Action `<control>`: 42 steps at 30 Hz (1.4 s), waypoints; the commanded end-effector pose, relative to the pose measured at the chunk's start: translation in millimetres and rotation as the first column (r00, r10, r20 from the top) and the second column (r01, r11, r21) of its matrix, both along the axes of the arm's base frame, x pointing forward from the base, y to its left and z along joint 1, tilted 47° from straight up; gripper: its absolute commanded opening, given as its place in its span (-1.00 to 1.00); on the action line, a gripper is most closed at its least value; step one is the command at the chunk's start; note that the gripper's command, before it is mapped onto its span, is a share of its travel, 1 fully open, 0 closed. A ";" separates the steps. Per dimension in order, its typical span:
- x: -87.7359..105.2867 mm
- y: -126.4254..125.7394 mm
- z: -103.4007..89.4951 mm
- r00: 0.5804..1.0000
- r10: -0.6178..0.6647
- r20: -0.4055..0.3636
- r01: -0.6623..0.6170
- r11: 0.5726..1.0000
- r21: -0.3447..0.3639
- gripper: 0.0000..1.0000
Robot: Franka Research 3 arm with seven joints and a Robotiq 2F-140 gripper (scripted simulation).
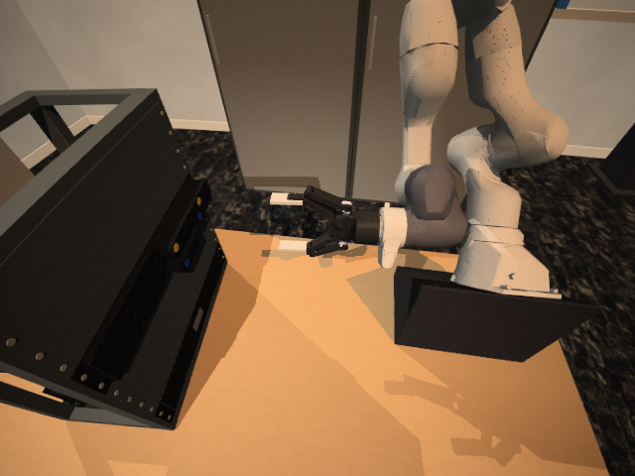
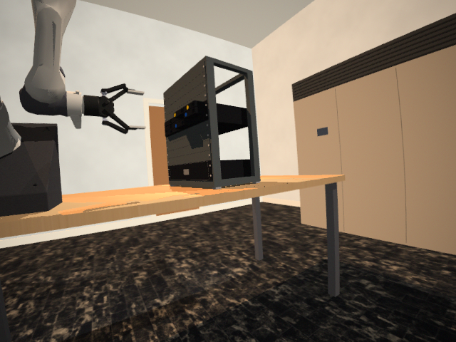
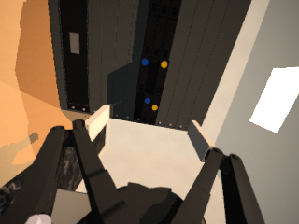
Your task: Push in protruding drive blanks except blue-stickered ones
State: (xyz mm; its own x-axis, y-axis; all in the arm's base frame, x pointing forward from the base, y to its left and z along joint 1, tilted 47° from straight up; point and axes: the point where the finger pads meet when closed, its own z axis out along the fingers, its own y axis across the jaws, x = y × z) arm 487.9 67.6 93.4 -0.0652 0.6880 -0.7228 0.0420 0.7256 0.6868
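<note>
Clearly spread wide and gripping nothing, the hand (image 1: 300, 222) (image 2: 137, 109) (image 3: 149, 119) hangs level above the worktop (image 1: 327, 379) (image 2: 128, 209) (image 3: 35, 61), its pale fingertips (image 1: 286, 198) (image 2: 136, 92) pointing toward the rack (image 1: 102, 204) (image 2: 212, 121) (image 3: 198, 61) but well apart from its front. The rack stands upright on the worktop, and its dark drive bay (image 1: 179, 256) (image 2: 194, 109) (image 3: 151, 79) shows two blue and two yellow round stickers, arranged as two blue-yellow pairs; below that bay, nearer the foot of the rack, sits a black panel (image 1: 190, 332) (image 2: 199, 172) (image 3: 77, 75) bearing a small grey label (image 1: 197, 318) (image 2: 186, 172) (image 3: 75, 43)
</note>
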 end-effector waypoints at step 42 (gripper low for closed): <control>131.2 60.3 -76.4 1.000 0.005 -0.003 -0.005 1.000 -0.005 1.00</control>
